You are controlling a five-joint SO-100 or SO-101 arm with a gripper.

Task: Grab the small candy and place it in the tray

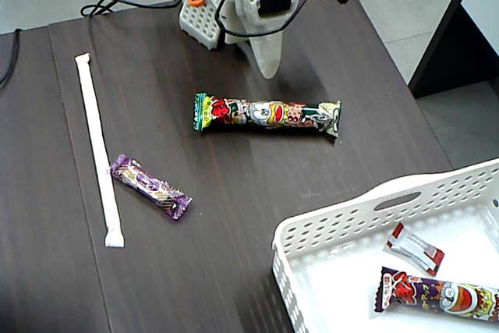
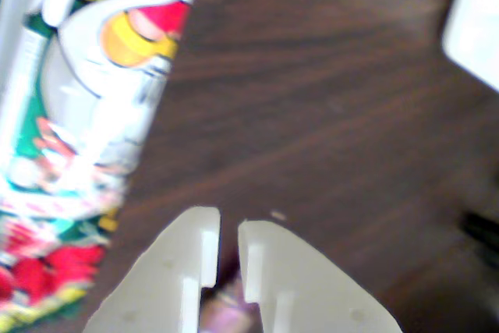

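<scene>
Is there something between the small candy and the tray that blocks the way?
Nothing does: the small candy already lies inside the tray, beside a snack stick. The gripper is far away at the table's back, nearly closed and holding nothing.

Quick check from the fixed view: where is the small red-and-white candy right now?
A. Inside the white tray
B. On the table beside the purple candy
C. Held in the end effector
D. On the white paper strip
A. The small candy lies on the floor of the tray, just above a cartoon-printed snack stick that is also inside it.
</scene>
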